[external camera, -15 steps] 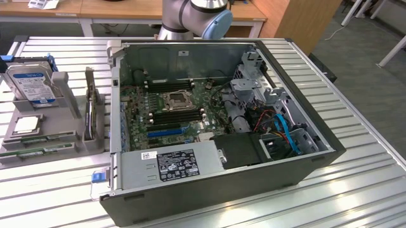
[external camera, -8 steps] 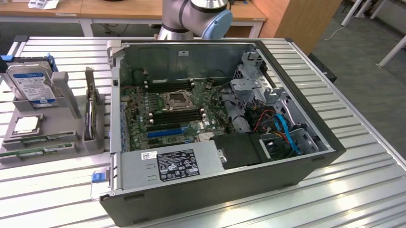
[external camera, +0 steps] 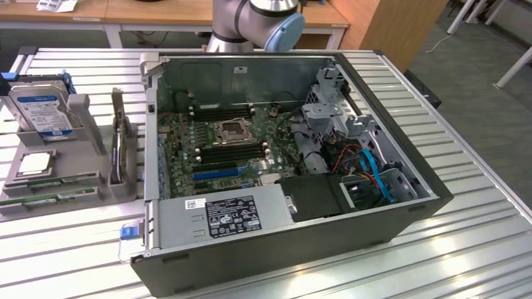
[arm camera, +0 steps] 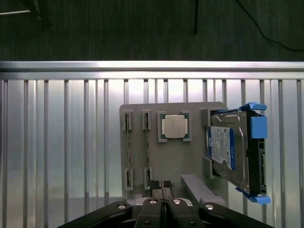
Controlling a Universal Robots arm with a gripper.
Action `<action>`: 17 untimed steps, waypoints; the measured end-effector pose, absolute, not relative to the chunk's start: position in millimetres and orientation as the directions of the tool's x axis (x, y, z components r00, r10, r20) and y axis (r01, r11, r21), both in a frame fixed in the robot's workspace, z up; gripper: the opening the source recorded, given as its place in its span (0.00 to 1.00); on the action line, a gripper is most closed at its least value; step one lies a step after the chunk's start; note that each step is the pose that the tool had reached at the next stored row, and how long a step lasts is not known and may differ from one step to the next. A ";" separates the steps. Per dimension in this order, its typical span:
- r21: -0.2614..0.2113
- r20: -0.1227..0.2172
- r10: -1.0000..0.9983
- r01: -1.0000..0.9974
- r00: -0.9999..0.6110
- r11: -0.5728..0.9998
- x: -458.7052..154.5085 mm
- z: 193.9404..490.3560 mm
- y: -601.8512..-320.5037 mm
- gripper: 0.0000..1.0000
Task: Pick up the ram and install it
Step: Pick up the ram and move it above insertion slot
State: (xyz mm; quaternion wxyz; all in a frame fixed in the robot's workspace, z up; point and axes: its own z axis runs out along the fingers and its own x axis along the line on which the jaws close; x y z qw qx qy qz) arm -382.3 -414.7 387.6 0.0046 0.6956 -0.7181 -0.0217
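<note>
2 ram sticks [arm camera: 146, 152] in grey holder [arm camera: 180, 159] | gripper [arm camera: 160, 184] jaws clenched, empty, nr holder edge

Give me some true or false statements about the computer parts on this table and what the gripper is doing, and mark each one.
1. The gripper has its fingers shut with nothing between them. True.
2. The gripper holds one of the ram sticks. False: both ram sticks lie in the grey holder.
3. The hard drive is mounted inside the computer case. False: the hard drive stands on the grey holder, outside the computer case.
4. The computer case is open, with the motherboard showing. True.
5. A processor chip sits in the grey holder between the ram sticks and the hard drive. True.
</note>
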 end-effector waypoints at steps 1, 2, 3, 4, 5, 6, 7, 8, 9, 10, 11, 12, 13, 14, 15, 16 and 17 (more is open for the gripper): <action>0.038 -0.024 -0.999 -0.999 -0.032 0.031 -382.3 387.6 -414.7 0.10; 0.037 -0.024 -0.999 -0.999 -0.032 0.031 -382.3 387.6 -414.7 0.10; 0.037 -0.024 -0.999 -0.999 -0.032 0.031 -382.3 387.6 -414.7 0.10; 0.037 -0.024 -0.999 -0.999 -0.032 0.031 -382.3 387.7 -414.7 0.10; 0.036 -0.024 -0.999 -0.999 -0.032 0.031 -382.3 387.7 -414.7 0.10; 0.034 -0.024 -0.999 -0.999 -0.032 0.031 -382.3 387.7 -414.7 0.10; 0.033 -0.024 -0.999 -0.999 -0.032 0.031 -382.3 387.6 -414.7 0.10; 0.033 -0.024 -0.999 -0.999 -0.032 0.031 -382.2 387.6 -414.7 0.10; 0.033 -0.024 -0.999 -0.999 -0.032 0.031 -382.2 387.6 -414.7 0.10; 0.033 -0.024 -0.999 -0.999 -0.032 0.031 -382.2 387.6 -414.7 0.10; 0.033 -0.024 -0.999 -0.999 -0.032 0.031 -382.3 387.6 -414.7 0.10; 0.033 -0.024 -0.999 -0.999 -0.032 0.031 -382.3 387.6 -414.7 0.10; 0.033 -0.024 -0.999 -0.999 -0.032 0.031 -382.3 387.6 -414.7 0.10; 0.033 -0.024 -0.999 -0.999 -0.032 0.031 -382.3 387.7 -414.7 0.10; 0.033 -0.024 -0.999 -0.999 -0.032 0.031 -382.3 387.6 -414.7 0.10; 0.033 -0.024 -0.999 -0.999 -0.032 0.031 -382.3 387.6 -414.7 0.10; 0.033 -0.024 -0.999 -0.999 -0.032 0.031 -382.3 387.6 -414.7 0.10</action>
